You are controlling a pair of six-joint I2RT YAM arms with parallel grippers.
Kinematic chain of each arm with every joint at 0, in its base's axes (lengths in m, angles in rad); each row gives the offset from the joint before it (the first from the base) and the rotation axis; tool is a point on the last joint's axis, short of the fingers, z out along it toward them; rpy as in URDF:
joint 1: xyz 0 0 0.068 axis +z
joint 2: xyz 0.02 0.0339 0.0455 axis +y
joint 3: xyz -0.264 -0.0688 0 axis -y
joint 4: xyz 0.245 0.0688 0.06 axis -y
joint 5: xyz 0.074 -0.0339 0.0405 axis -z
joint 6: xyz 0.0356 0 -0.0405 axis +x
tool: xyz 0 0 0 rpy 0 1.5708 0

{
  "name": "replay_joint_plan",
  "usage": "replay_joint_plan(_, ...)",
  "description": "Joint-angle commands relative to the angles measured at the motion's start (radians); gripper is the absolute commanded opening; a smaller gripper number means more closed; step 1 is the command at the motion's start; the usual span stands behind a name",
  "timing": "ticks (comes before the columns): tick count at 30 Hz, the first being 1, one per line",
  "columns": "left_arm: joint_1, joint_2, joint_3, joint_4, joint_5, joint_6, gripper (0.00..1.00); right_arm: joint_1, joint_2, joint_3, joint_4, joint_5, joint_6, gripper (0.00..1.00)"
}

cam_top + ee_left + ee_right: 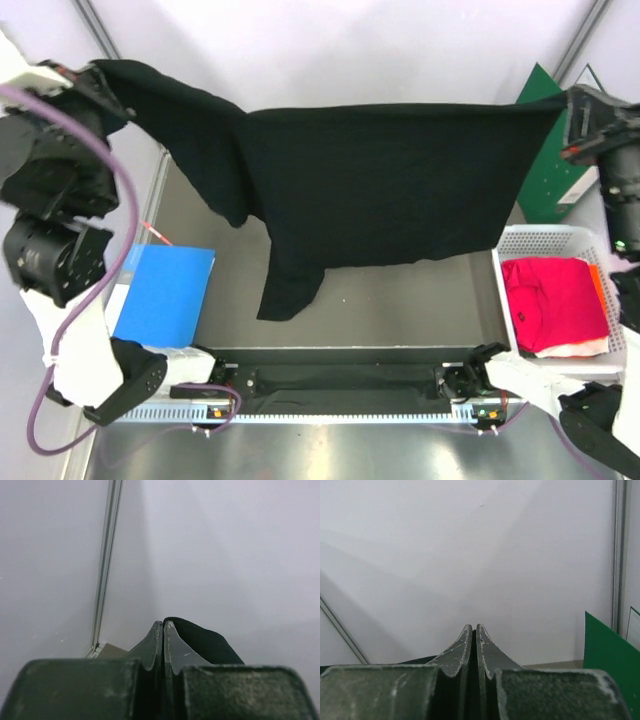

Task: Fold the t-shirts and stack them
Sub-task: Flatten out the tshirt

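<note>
Top view: A black t-shirt (380, 185) hangs spread wide in the air above the metal table (400, 300), held up by both arms. The left gripper (105, 85) pinches one upper corner at far left. The right gripper (570, 115) pinches the opposite upper corner at far right. The top edge runs nearly taut between them, so the cloth probably hangs this way to let it fall flat and smooth before folding. One sleeve dangles low at the left, and its tip looks close to the table; I cannot tell if it touches. A magenta-red t-shirt (550, 300) lies folded in a white basket (545, 238) at the right, likely the start of the stack. A blue folder (165, 295) lies at the left, and a green folder (545, 170) stands behind the shirt's right edge.

Left wrist view: The left gripper (163, 630) shows its two fingers pressed together, with a fold of black cloth (205, 640) bulging out at the right side of the tips. Pale walls with a metal corner rail and a bit of the table lie beyond.

Right wrist view: The right gripper (473, 635) also has its fingers pressed together. A thin dark strip shows at lower left, seemingly the shirt's edge. The green folder (607, 650) stands at the right.
</note>
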State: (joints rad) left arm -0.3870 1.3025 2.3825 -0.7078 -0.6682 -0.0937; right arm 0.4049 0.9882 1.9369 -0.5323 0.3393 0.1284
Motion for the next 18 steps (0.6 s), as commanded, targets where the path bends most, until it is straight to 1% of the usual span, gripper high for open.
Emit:
replay_joint_plan(1,0.004,-0.049,0.049,0.105,-0.011,0.049,0.00,-0.008,-0.026,0.100,0.014,0.026,0.010,0.00)
replay_joint_plan(4,0.004,-0.071,0.067,0.116,-0.004,0.057,0.00,-0.005,-0.032,0.146,-0.001,0.030,0.020,0.00)
replay_joint_plan(7,0.002,-0.075,0.095,0.119,-0.007,0.072,0.00,-0.006,-0.051,0.149,-0.008,0.038,0.036,0.00)
replay_joint_plan(11,0.002,-0.069,0.098,0.152,-0.042,0.129,0.00,-0.006,-0.069,0.093,-0.011,0.059,0.045,0.00)
replay_joint_plan(13,0.000,-0.042,0.095,0.153,-0.059,0.149,0.00,-0.008,-0.071,0.054,-0.012,0.072,0.047,0.00)
replay_joint_plan(16,0.000,0.010,0.090,0.111,-0.067,0.140,0.00,-0.006,-0.068,0.005,-0.018,0.081,0.039,0.00)
replay_joint_plan(18,-0.001,0.038,0.066,0.058,-0.061,0.121,0.00,-0.006,-0.071,-0.067,-0.028,0.086,0.040,0.00)
